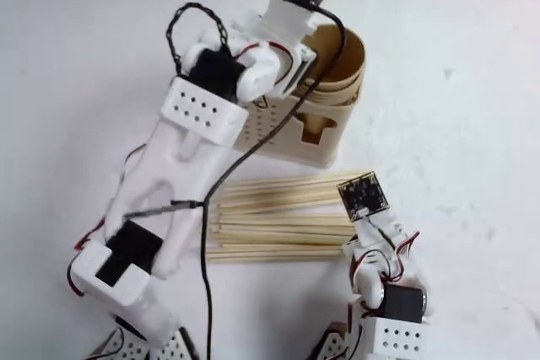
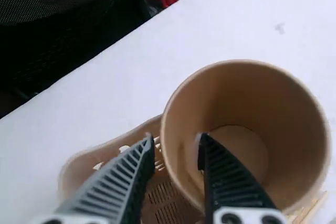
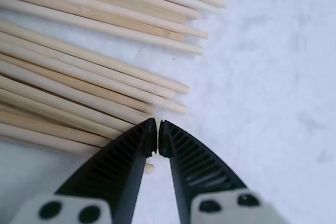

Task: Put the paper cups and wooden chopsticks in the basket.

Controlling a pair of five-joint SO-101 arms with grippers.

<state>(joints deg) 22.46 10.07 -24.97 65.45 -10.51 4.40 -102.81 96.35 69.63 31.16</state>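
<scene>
The left gripper (image 2: 176, 140) stands at the rim of a paper cup (image 2: 247, 108). One of its jaws is outside the cup wall and the other inside, with a gap between them much wider than the wall, so they look released rather than pinching. The cup sits in the right end of the perforated basket (image 2: 79, 169), whose rim shows just outside the outer jaw. From above, several cup rims nest together there, leaning a little.

On the white bench (image 1: 456, 124), on the near side of the basket, the wooden chopsticks (image 1: 278, 221) lie flat in a loose bundle.

The right gripper (image 3: 157, 127) is low over the bench at one end of the bundle. Its jaws are clenched tip to tip on nothing, the stick ends lie just ahead of them and one end pokes out beneath a jaw.

The cup step looks about finished, and the chopsticks are the part still undone. The next move probably calls for the right jaws to part, straddle a few sticks near their ends and close firmly, since round sticks lying flat may roll or slip away.
</scene>
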